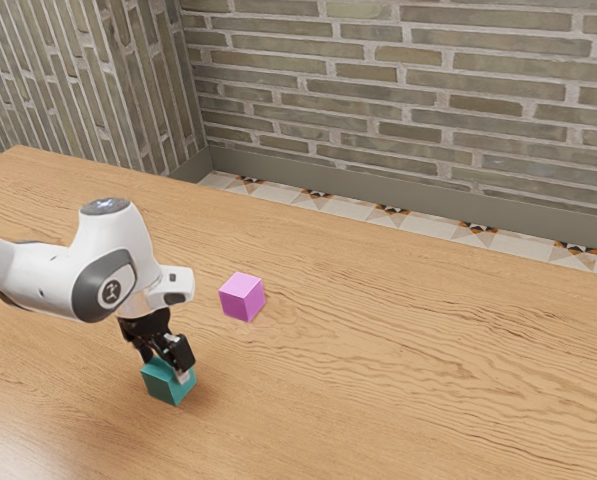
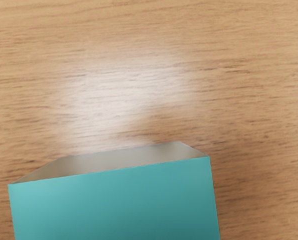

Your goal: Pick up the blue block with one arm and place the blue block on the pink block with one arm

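Blue block [image 1: 164, 388] sits on the wooden table [image 1: 428, 340], directly under the robot's gripper [image 1: 170, 364].

The black claw is lowered onto the top of the teal-blue cube. From where I stand I cannot tell whether it has closed on it. The pink block [image 1: 242, 297] rests on the boards well apart, toward the exterior view's right and nearer the brick wall [image 1: 398, 90].

No legible text or labels
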